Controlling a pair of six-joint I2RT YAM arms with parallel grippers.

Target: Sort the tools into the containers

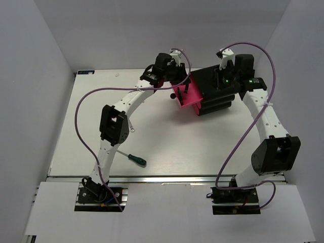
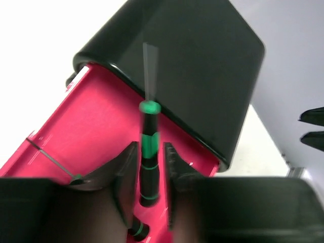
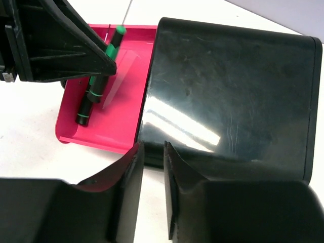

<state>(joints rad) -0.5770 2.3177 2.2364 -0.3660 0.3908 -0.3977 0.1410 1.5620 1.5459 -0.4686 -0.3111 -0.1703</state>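
Observation:
A black-handled precision screwdriver (image 2: pixel 149 162) with green bands hangs between the fingers of my left gripper (image 2: pixel 151 147), over the pulled-out pink drawer (image 2: pixel 91 111). A gap shows on each side of its handle, and its shaft is blurred. The butt of a second precision screwdriver (image 2: pixel 136 230) and a thin shaft (image 2: pixel 50 159) lie in the drawer. My right gripper (image 3: pixel 153 146) hovers at the near edge of the black cabinet (image 3: pixel 228 91), its jaws a little apart and empty. A green-handled screwdriver (image 1: pixel 135 159) lies on the table near the left arm, with a slim silver wrench (image 1: pixel 131 127) beyond it.
The cabinet (image 1: pixel 215 93) stands at the back right of the table, with the drawer (image 1: pixel 186 98) sticking out to its left. White walls close in the table on the left, back and right. Purple cables loop from both arms.

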